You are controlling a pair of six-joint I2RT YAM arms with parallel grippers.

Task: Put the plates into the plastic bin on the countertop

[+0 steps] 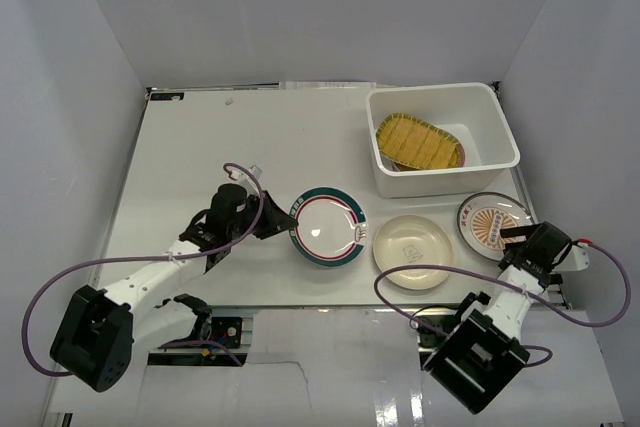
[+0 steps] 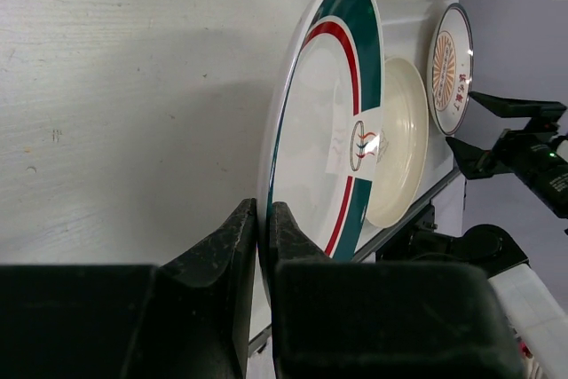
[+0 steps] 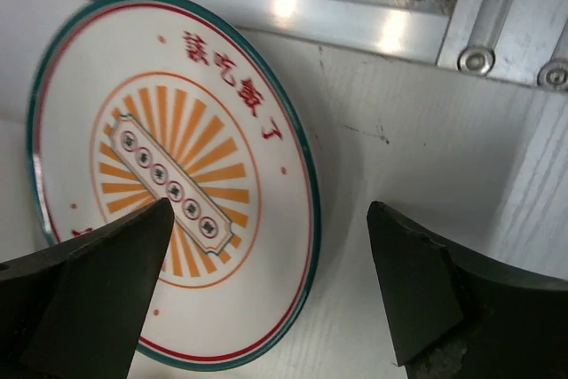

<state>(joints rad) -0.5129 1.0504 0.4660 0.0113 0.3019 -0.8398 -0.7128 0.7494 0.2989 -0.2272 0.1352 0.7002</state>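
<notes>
My left gripper [image 1: 283, 223] is shut on the left rim of the green-rimmed white plate [image 1: 328, 226], which also shows in the left wrist view [image 2: 324, 122], the rim pinched between the fingers [image 2: 232, 246]. The cream plate [image 1: 412, 251] lies to its right. The orange-sunburst plate [image 1: 492, 220] lies at the right; my right gripper [image 1: 520, 245] is open over its near rim, with the plate edge [image 3: 302, 219] between the two fingers. The white plastic bin [image 1: 440, 179] at the back right holds the yellow ribbed plate [image 1: 418, 141] on top of other plates that show only at their edges.
The countertop [image 1: 220, 147] is walled on three sides. A metal rail [image 3: 355, 6] runs beside the sunburst plate at the table's right edge. Purple cables loop round both arms near the front edge.
</notes>
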